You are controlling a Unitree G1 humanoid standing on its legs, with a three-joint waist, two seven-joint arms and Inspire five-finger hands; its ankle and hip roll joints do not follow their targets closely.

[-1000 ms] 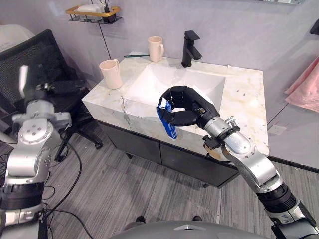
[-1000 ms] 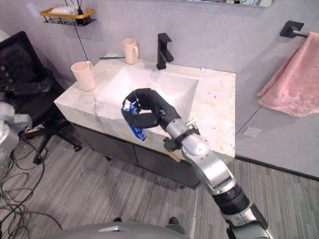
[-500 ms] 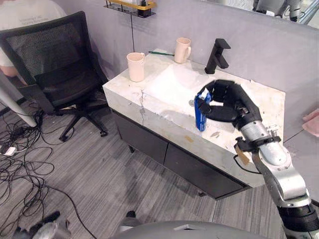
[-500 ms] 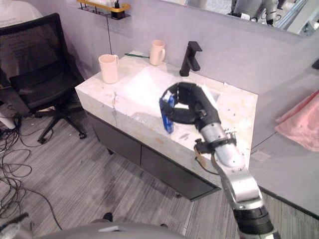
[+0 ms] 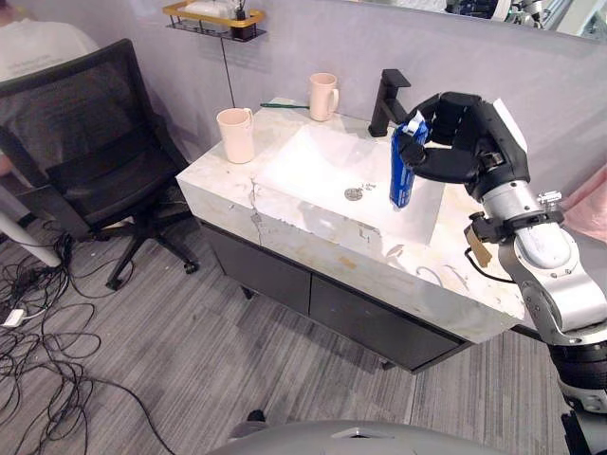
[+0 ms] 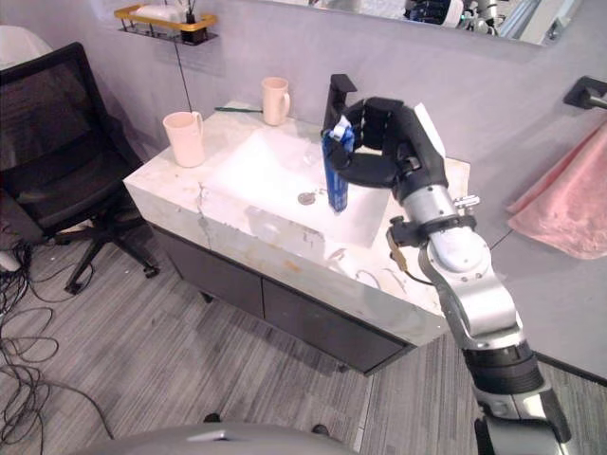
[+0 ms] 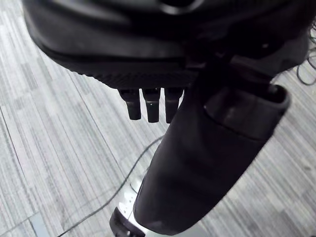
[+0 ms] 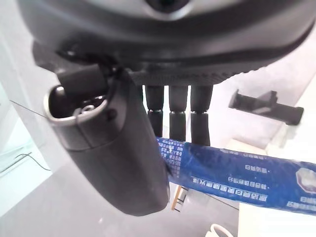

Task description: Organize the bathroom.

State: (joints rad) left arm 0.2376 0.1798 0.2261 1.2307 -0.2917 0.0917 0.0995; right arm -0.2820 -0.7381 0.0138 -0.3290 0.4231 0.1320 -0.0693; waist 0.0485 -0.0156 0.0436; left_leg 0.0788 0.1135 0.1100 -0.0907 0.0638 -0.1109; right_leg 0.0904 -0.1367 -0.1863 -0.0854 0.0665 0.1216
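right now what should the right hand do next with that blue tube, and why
Probably carry it on up and to the right, away from the mugs. The right hand is shut on the blue tube, holding it upright in the air over the sink, so it isn't put away yet.

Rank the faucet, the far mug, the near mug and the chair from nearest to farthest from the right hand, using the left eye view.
From the right hand, shut on a blue tube:
1. Faucet, just beside it.
2. Far mug, by the wall.
3. Near mug, counter's left end.
4. Chair, on the floor, far left.
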